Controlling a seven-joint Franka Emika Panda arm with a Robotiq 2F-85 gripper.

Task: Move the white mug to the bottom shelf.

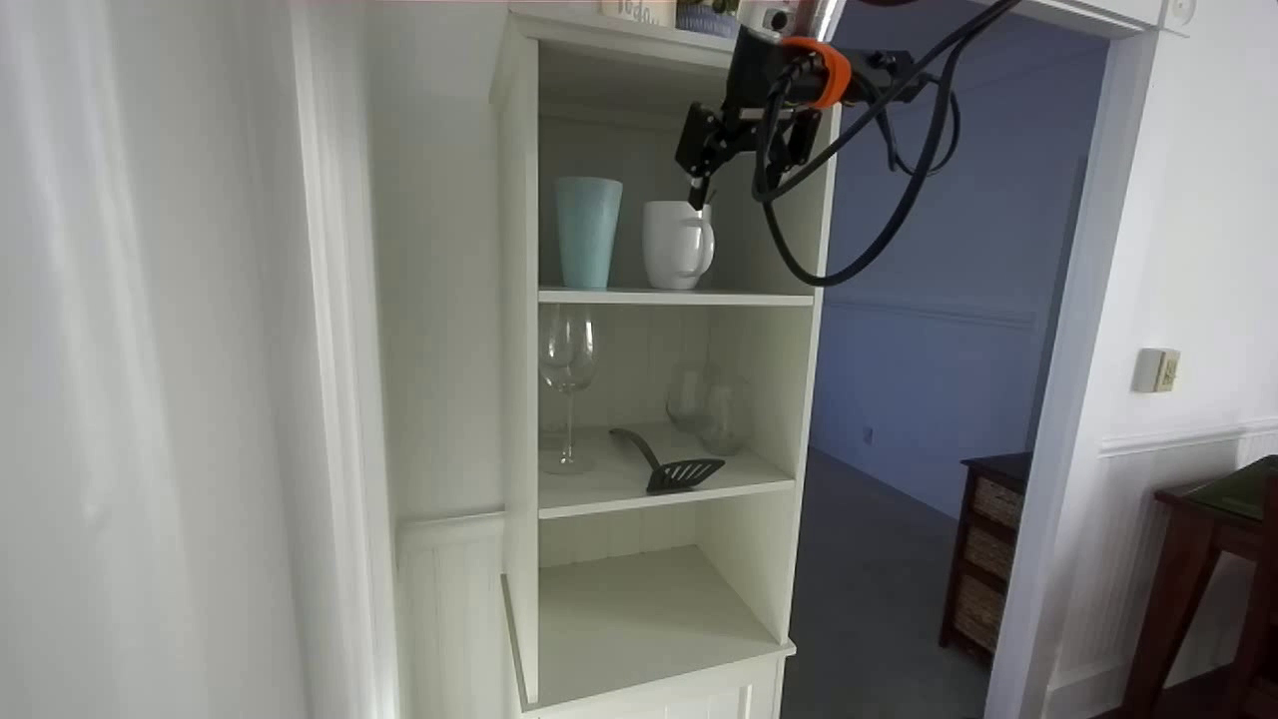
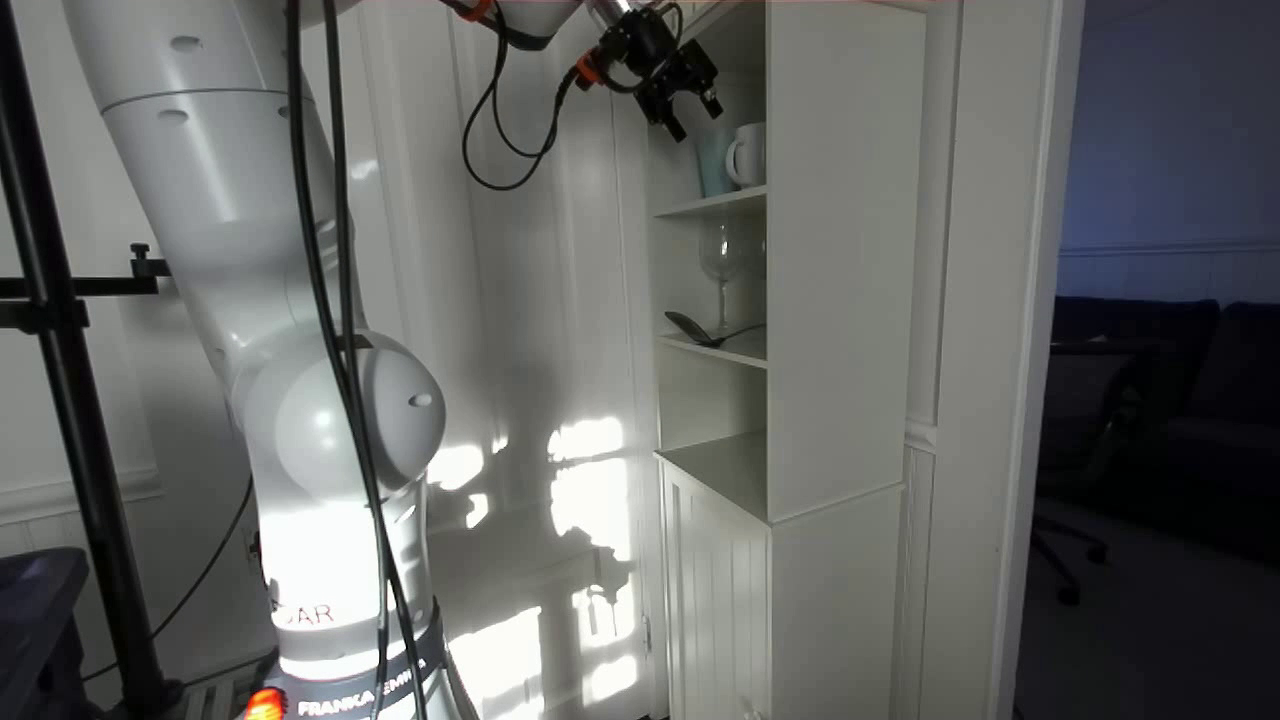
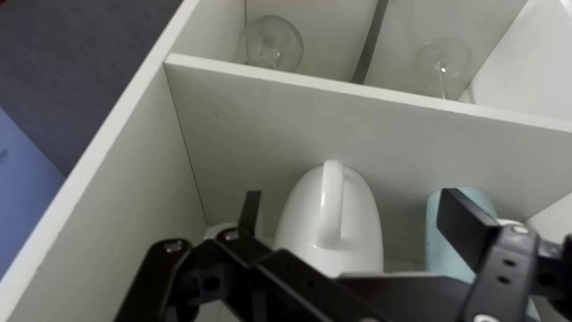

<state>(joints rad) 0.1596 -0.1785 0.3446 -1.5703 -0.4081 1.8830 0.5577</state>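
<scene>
Firstly, tall tapered pale-teal tumbler (image 1: 589, 233): it could topple on a straight reach, should a jaw strike its side.

Small squat glossy white ceramic mug (image 1: 667, 245): upright on the white-painted upper board (image 1: 679, 298), right of the tumbler in an exterior view, handle toward the open front; pinched by that curved handle alone, it might swing or slip.

Black two-jawed gripper (image 2: 696, 119): jaws spread wide, nothing grasped, apart from the mug; in the wrist view they straddle it, one overlapping the tumbler, so an off-centre approach may push either one.

Drooping black cable loop (image 1: 821, 281): crosses the right side panel (image 1: 774, 379) in an exterior view, depth unclear; may snag there.

Clear stemmed wine glass (image 1: 569, 364): stands left on the white middle board (image 1: 599, 484); a careless descent may endanger it.

White-floored bottom shelf (image 1: 639, 619): the goal; both boards above block a straight drop, so the mug probably must come out front first.

Black slotted spatula (image 1: 684, 475): head by the middle board's front edge; a low mug could clip it.

Two clear rounded glasses (image 1: 725, 419): further back at right, less in the way.
</scene>
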